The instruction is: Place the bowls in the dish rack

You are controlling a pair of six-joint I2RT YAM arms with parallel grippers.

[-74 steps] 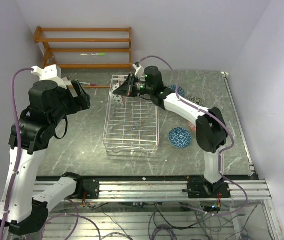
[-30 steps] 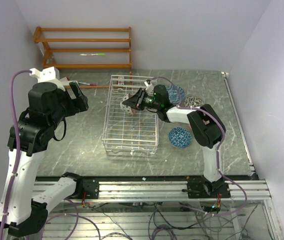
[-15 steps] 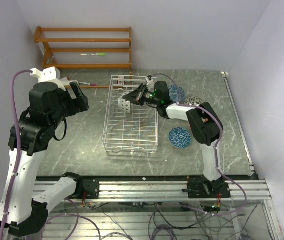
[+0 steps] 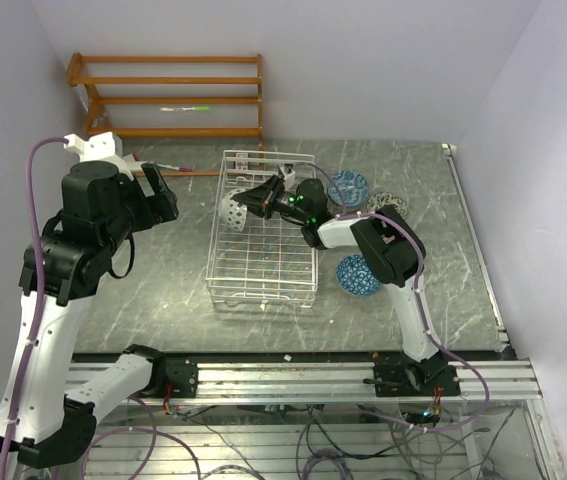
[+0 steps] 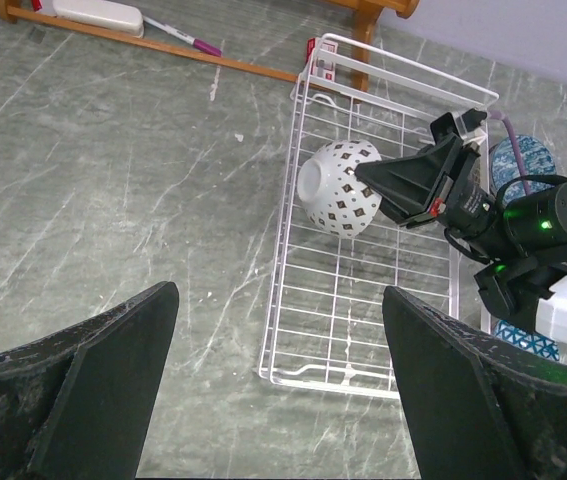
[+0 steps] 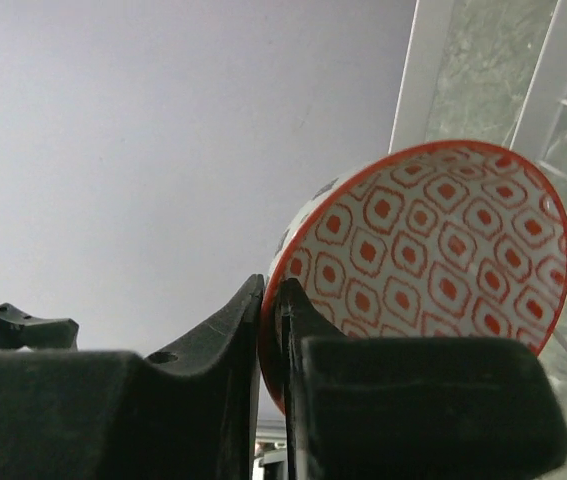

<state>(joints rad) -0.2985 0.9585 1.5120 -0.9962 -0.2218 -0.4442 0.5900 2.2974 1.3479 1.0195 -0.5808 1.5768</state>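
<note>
Over the far left part of the dish rack [image 4: 261, 292], the right gripper [image 5: 361, 172] pinches the rim of a red-patterned bowl [image 5: 341, 187], one finger inside and one outside. The bowl is tipped on its side with its white foot ring facing left. Its inside shows red-orange lozenges on white under a red lip; its outside is pale with small dark squares. Whether it touches the wires cannot be told. The rack is a white wire grid with low sides, standing on a grey-green marbled table [image 4: 163, 290]. Right of the rack sit a far blue bowl [image 4: 349, 185], a grey-white bowl [image 4: 388, 203] and a near blue bowl [image 4: 358, 274]. In the left wrist view the right arm partly hides the far blue one. The left gripper [image 5: 278, 295] hangs spread wide above the table, left of the rack, holding nothing. An orange slatted wooden shelf [image 4: 168, 95] stands against the back wall, with a pink-capped pen [image 5: 183, 38] near its foot.
</note>
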